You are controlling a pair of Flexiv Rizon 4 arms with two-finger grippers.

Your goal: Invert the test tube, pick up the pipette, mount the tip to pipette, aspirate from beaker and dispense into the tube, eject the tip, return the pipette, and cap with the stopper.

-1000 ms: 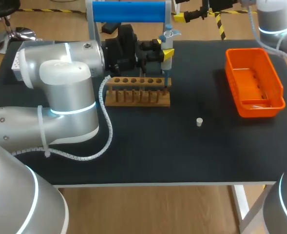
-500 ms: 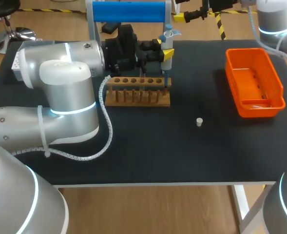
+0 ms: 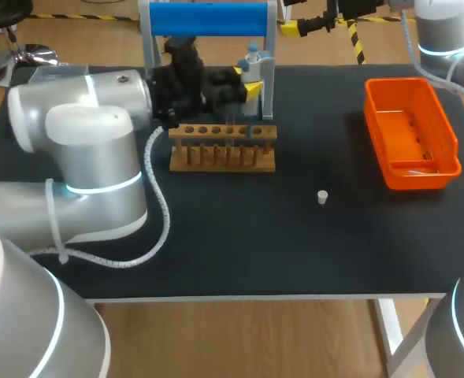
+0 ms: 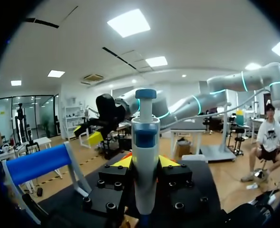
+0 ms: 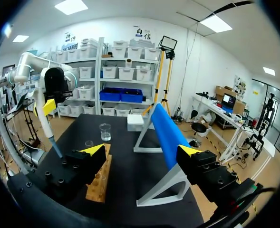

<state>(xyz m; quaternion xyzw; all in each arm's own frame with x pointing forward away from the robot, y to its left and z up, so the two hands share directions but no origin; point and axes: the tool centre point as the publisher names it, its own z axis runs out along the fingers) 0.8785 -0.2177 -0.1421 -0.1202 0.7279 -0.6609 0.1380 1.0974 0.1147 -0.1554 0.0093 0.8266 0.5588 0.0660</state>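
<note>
Left gripper (image 4: 145, 164) is clamped on the pipette (image 4: 145, 142), a yellow tip on each side of the barrel and the plunger end up. I judge the upright hold to be deliberate: the nozzle points down and nothing can run back into the body. From overhead the pipette sits above and just behind the wooden rack (image 3: 224, 146), close to the right post of the blue stand (image 3: 208, 19), so it is placed to go to either one. Right gripper (image 5: 142, 153) hangs spread wide with nothing in it, off the right end of the stand. I take that as parked out of the way.

As for containers, the beaker (image 5: 104, 131) stands on the mat just off one end of the rack. It is clear glass, and I cannot tell its level. What looks like a glass tube (image 5: 89, 144) stands near the middle of the rack, uncapped. The stopper (image 3: 322, 197) lies alone on the mat, well apart from the rack. The orange bin (image 3: 373, 118) sits to the right, and its contents are too faint to name.
</note>
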